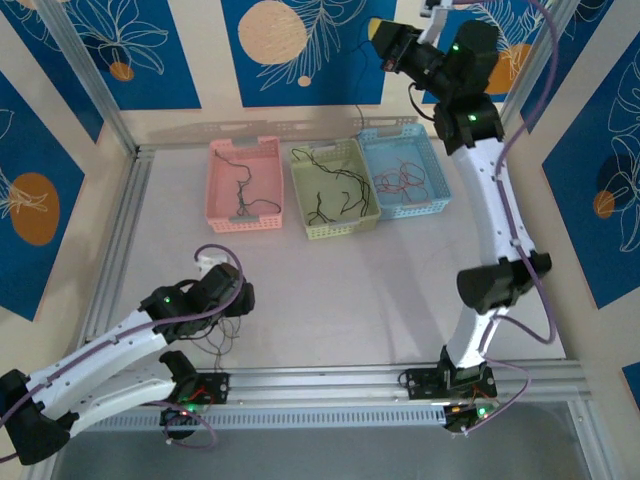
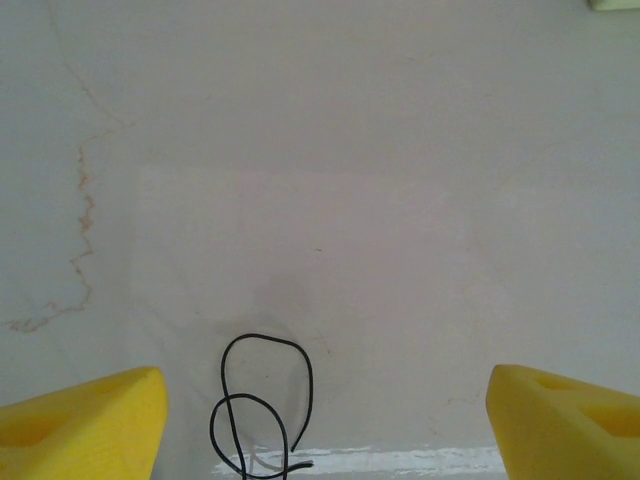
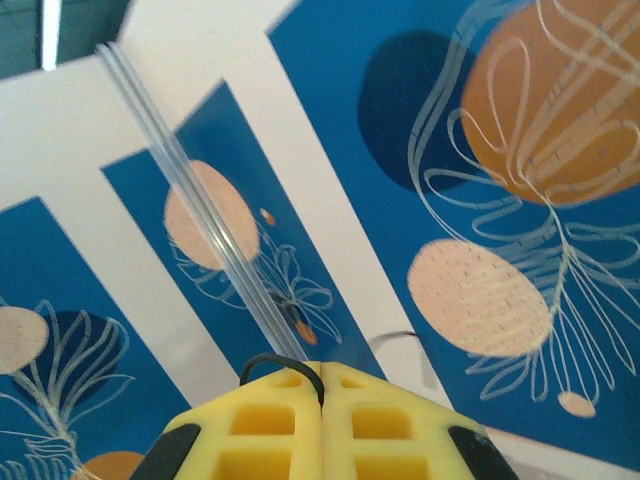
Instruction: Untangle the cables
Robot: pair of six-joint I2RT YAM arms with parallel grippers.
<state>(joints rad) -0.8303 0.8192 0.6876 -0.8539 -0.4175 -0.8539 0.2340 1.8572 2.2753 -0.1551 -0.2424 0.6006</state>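
Currently left hand (image 2: 325,405) low over worktop (image 2: 400,200), fingers spread above looped black cable (image 2: 262,337); right hand (image 3: 320,390) held high, clamped on thin black cable (image 3: 262,360).

Left tool (image 2: 325,425), yellow pads (image 2: 80,420) wide apart, over pale tabletop (image 2: 380,180); looped black cable (image 2: 263,337) between, perhaps flat on it.

The left arm crouches low, left gripper (image 2: 325,415) spread wide; the right arm stretches high and forward, right gripper (image 3: 321,385) pinched on a thin cable (image 3: 265,358).

Pink basket (image 1: 213,190) left; green basket (image 1: 340,233), blue basket (image 1: 441,180) adjoining.
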